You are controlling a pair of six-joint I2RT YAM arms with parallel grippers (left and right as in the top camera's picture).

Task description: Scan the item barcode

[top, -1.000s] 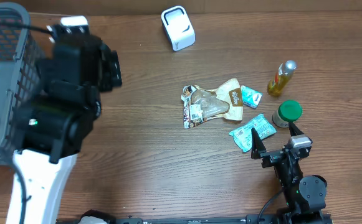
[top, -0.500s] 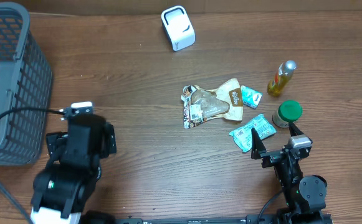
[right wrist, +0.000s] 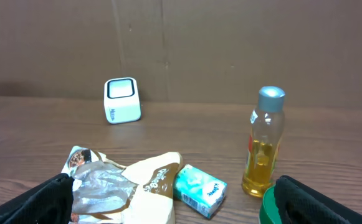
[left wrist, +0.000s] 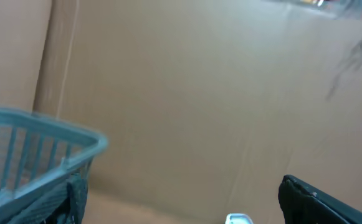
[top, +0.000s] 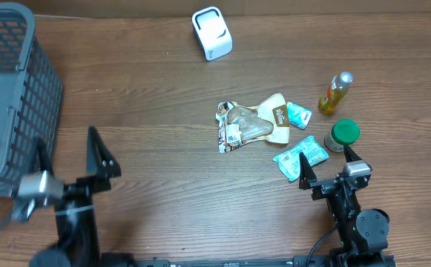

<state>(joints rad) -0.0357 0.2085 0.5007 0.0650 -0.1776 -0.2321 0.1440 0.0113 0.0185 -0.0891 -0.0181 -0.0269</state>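
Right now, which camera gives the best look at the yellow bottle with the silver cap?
The right wrist view: the bottle stands full height and side-on, with its silver cap and yellow liquid clear. The overhead view shows it smaller and foreshortened from above. The left wrist view does not show it at all.

Grey mesh basket (top: 30, 89) set at far-left edge of wooden worktop (top: 170, 193). Brown cardboard wall (right wrist: 230, 50) seen behind worktop, along far side.
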